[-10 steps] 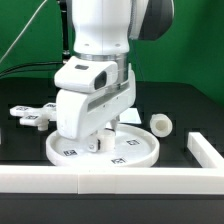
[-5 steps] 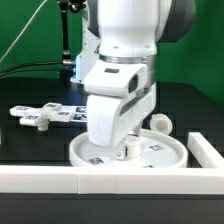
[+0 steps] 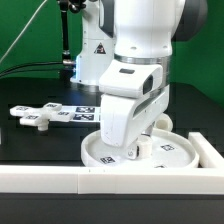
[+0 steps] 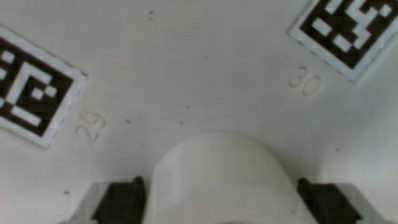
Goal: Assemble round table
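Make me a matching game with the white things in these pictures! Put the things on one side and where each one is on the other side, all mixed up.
Things:
1. round disc
2. cross-shaped piece
3. border wall
4. gripper

Places:
A. flat on the black table, at the exterior view's left
B. long and straight, nearest the camera in the exterior view
C. down over the round disc
D. under the gripper, close to the border wall

Pairs: 1-D, 2-A, 3-B, 4-C
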